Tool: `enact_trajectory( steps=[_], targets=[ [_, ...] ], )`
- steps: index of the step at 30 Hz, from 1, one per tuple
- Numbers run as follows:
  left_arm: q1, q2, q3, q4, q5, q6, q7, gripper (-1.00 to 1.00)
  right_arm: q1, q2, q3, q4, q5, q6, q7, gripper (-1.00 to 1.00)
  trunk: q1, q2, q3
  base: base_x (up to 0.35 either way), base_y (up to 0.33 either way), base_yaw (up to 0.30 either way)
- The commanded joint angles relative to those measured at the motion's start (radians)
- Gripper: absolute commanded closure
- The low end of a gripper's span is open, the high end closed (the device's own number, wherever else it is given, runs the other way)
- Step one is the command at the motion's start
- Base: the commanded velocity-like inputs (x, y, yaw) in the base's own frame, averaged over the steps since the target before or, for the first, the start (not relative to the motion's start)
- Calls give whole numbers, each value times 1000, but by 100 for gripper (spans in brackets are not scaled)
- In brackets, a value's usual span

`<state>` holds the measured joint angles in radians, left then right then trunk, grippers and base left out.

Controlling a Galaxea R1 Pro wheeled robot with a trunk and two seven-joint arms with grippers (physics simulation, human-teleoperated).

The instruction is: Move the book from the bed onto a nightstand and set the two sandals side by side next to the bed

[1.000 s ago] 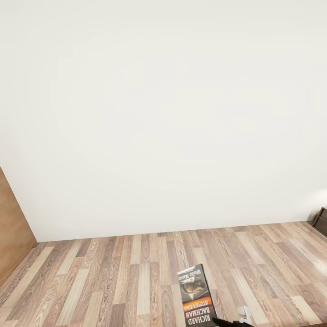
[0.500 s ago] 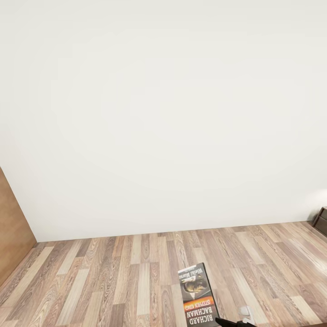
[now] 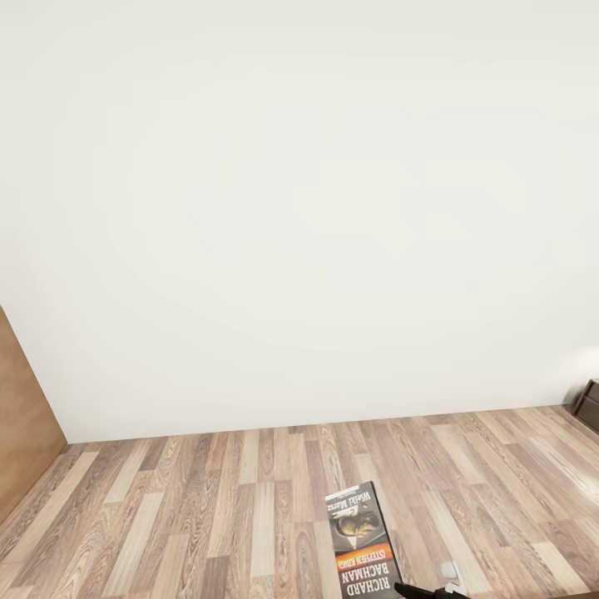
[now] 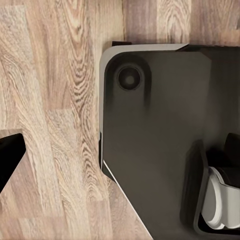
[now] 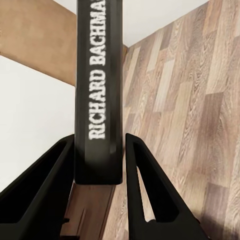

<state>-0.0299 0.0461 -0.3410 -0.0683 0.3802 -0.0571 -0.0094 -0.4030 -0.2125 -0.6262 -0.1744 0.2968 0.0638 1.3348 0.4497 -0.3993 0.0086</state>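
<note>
1. Wood-plank floor [image 3: 208,499] meets a bare white wall [image 3: 299,208].
2. Right end effector [image 5: 100,165]: two black fingers [image 5: 145,200] clamped on the book [image 5: 98,90], spine reading "RICHARD BACHMAN".
3. Head view: the book [image 3: 363,541] held above the floor.
4. Left end effector [image 4: 7,157]: one dark fingertip visible beside the robot's base [image 4: 165,125]; opening unclear.

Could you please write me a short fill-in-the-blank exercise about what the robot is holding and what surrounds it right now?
1. The right end effector grips the book by its ____, where a name is printed.
2. The surname printed after "RICHARD" is ____.
3. The floor is laid with ____ planks.
4. The wall behind the floor is plain ____.

Missing words: spine; BACHMAN; wood; white
</note>
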Motion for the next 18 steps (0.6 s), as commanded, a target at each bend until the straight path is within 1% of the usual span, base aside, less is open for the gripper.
enact_trajectory(
  steps=[1, 11, 15, 18],
  targets=[
    [0, 0, -8, 1, 9, -3, -1, -100, 0, 0, -9, -1, 8, 7, 4, 100, 0, -1, 0, 0, 0, 0],
    [0, 1, -10, 1, 10, -2, -6, -100, 0, 1, -9, 1, 8, 7, 5, 100, 0, -1, 0, 11, 0, 0],
    [0, 2, -11, 0, 9, -2, -7, -100, 0, 1, -9, 1, 8, 7, 4, 100, 0, -1, 0, 169, 0, 0],
    [-1, 2, -11, 0, 9, -1, -8, -100, 0, 2, -9, 1, 8, 7, 0, 100, 0, -1, 0, 244, 0, 0]
  ],
)
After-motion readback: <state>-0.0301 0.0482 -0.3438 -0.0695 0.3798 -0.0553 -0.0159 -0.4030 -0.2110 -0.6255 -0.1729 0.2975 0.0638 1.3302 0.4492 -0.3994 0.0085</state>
